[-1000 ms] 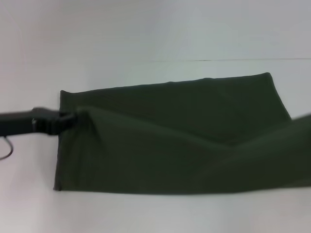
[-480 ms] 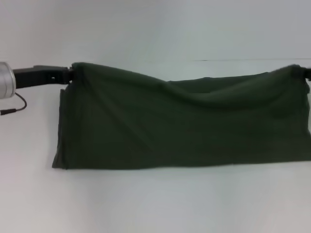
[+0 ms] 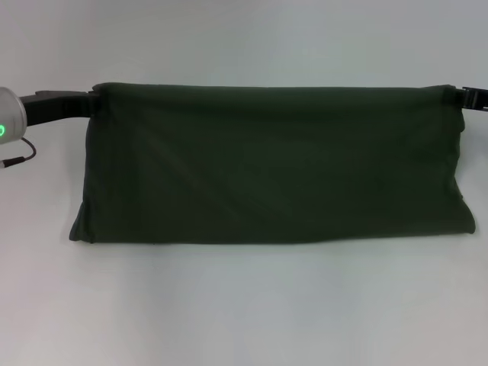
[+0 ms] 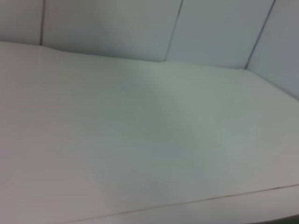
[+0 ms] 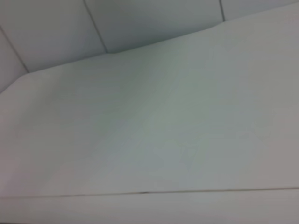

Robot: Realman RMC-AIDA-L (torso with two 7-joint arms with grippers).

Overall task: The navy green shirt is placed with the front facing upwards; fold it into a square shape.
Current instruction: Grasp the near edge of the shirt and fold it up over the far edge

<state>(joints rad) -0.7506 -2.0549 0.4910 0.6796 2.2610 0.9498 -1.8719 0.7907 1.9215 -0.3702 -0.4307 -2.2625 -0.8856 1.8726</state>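
Observation:
The navy green shirt [image 3: 267, 164] hangs as a wide dark olive band across the head view, its plain side facing me and its lower fold resting on the white table [image 3: 244, 305]. My left gripper [image 3: 93, 97] is shut on the shirt's upper left corner. My right gripper [image 3: 457, 94] is shut on the upper right corner. The top edge is stretched taut and level between them. Neither wrist view shows the shirt or any fingers, only bare table.
A thin black cable [image 3: 19, 158] hangs below the left arm's silver wrist [image 3: 9, 116]. White wall panels [image 4: 140, 28] stand at the far edge of the table. A seam line [image 5: 140, 192] crosses the tabletop.
Both grippers have carried the shirt's top edge away from me. The sagging top edge has been pulled straight and taut.

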